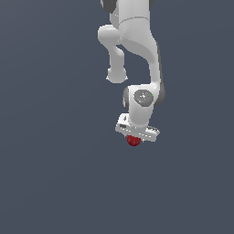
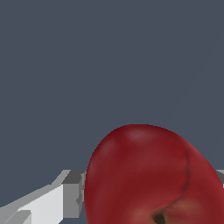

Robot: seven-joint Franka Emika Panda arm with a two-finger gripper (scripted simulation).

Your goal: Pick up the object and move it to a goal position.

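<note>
Grey backdrop: one object [image 1: 133, 141] (gripper [image 1: 135, 137]-held).

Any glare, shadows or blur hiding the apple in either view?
Exterior view: flat, even light, no cast shadows on the grey ground; the apple is small and coarse, half hidden under the gripper. Wrist view: sharp, a soft highlight on the apple's top, no glare; it sits low in the frame and is cropped.

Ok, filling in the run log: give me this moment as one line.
phase: carrying | claw: shut on red apple | apple: directly beneath the wrist | goal: none visible
</note>
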